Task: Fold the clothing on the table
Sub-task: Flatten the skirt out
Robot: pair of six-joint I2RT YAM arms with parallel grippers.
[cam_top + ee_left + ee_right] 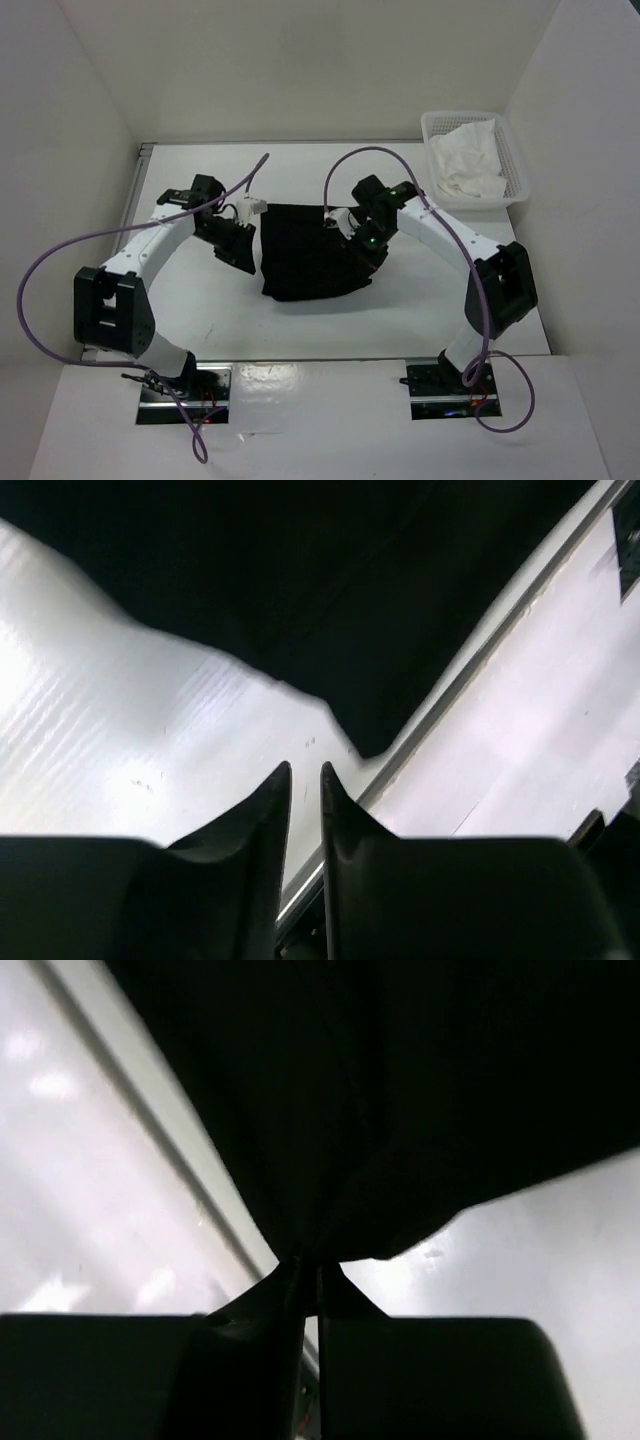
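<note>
Clothing (305, 260), black and matte, is partly lifted near the middle of the table (200, 320), its far edge straight and its near edge drooping to a rounded point toward 6 o'clock. We note the left gripper (305, 772) at 9 o'clock of the garment, right at its side edge. In the left wrist view the jaws stand slightly parted with bare tabletop showing through the slim gap and nothing between them. A corner of the black fabric sits just past the tips at about 1 o'clock, apart from them, with the metal rail (480, 650) running diagonally beyond. The right gripper (308, 1265) sits over the garment's near right corner, at about 4 o'clock of the fabric. In the right wrist view its jaws are clenched on a pinch of the black cloth, which gathers into folds at the tips. At 1 o'clock on the table, well apart from the garment, a white mesh basket (515, 170) holds a crumpled white cloth (468, 160).
</note>
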